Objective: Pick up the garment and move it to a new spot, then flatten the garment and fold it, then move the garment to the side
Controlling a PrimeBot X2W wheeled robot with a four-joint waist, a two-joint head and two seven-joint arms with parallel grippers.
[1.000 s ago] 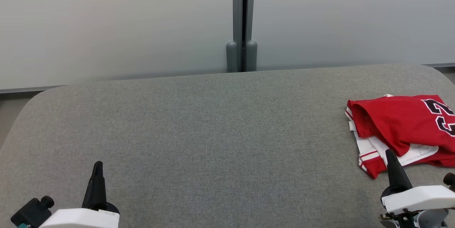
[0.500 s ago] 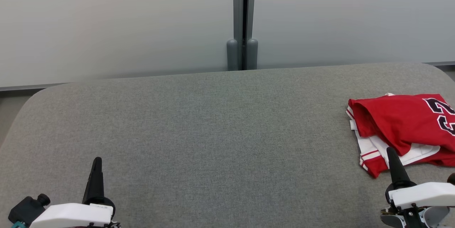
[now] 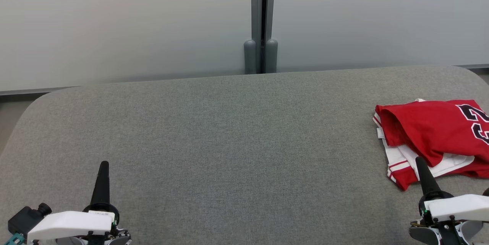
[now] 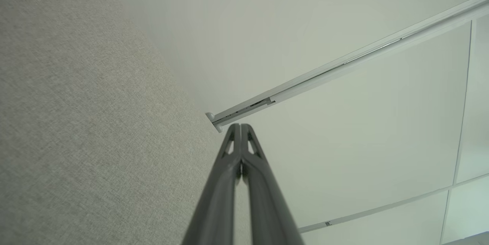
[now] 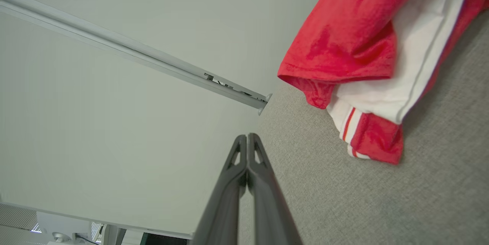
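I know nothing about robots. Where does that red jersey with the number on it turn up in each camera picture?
Head view: the red jersey lies at the right edge, on the grey table.
Right wrist view: the jersey is at the upper right, beyond the shut right gripper.
Left wrist view: table at the left, pale wall at the right.
Shared landmark: the grey wall rail, slanting in both wrist views.

The red garment [image 3: 428, 130] bears a dark 2, then perhaps a cut-off 3.

Office-like room: frosted glass partition [image 3: 114, 27], grey table [image 3: 229, 141].
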